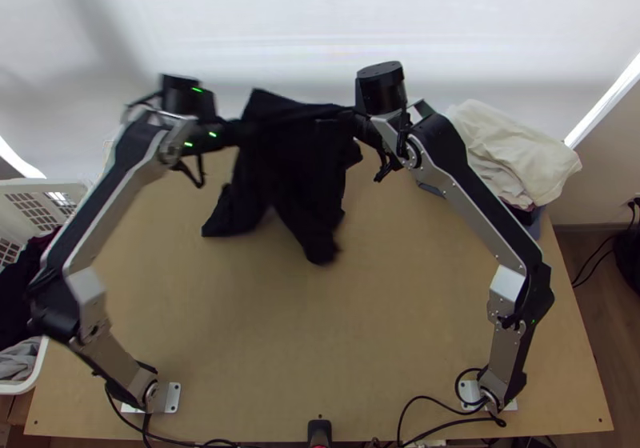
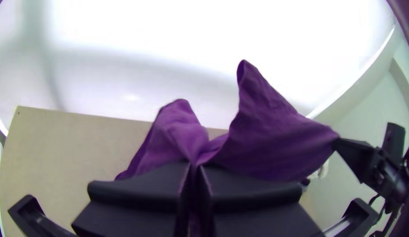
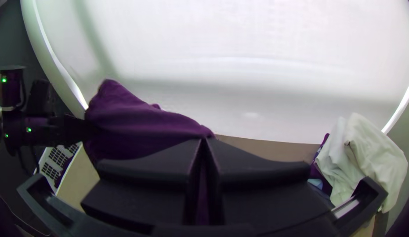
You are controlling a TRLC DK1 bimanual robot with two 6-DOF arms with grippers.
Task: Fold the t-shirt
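- the shirt (image 1: 296, 156) is dark and held up above the far part of the table (image 1: 320, 320), a little left of the middle.
- its upper part spans between the two grippers, and the rest hangs in loose folds with two tails, one to the left and one nearer.
- those tails look like they may be touching the wood, but from above i can't be sure.
- the left gripper (image 1: 242, 132) has its fingers pinched together on the shirt, at the left side of the span; a bit of cloth pokes out beyond the tips.
- the right gripper (image 1: 350, 120) is clamped on the shirt too, at the right side, cloth gripped right at the tips.
- a pile (image 1: 512, 148) of clothes, white on top, sits at the far right.
- a white basket (image 1: 40, 182) with dark and grey clothes stands at the left.
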